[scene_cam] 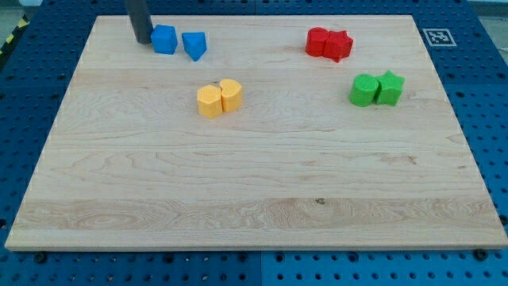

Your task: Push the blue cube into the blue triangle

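Note:
The blue cube [164, 39] sits near the view's top left of the wooden board [254, 183]. The blue triangle [194, 44] lies just to its right, with a narrow gap between them. My tip [143, 40] stands on the board right at the cube's left side, touching or nearly touching it. The dark rod rises out of the view's top.
Two yellow blocks [219, 98] sit together below the blue pair. Two red blocks [329, 43] lie at the top right. Two green blocks [377, 89] lie below them at the right. A marker tag [435, 36] sits beside the board's top right corner.

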Motion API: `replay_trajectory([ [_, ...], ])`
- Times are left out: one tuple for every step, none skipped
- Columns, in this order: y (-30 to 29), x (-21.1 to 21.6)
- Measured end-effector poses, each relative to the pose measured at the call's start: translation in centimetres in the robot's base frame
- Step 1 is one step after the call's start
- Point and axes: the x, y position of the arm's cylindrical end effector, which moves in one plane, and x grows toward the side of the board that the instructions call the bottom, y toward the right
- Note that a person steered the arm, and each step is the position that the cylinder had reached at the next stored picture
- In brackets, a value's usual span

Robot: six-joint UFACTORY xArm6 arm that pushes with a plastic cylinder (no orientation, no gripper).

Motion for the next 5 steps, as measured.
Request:
replay_trajectory([
  [1.0,0.1],
  [2.9,0.1],
  [3.2,0.1],
  [2.5,1.7],
  [2.6,4.6],
])
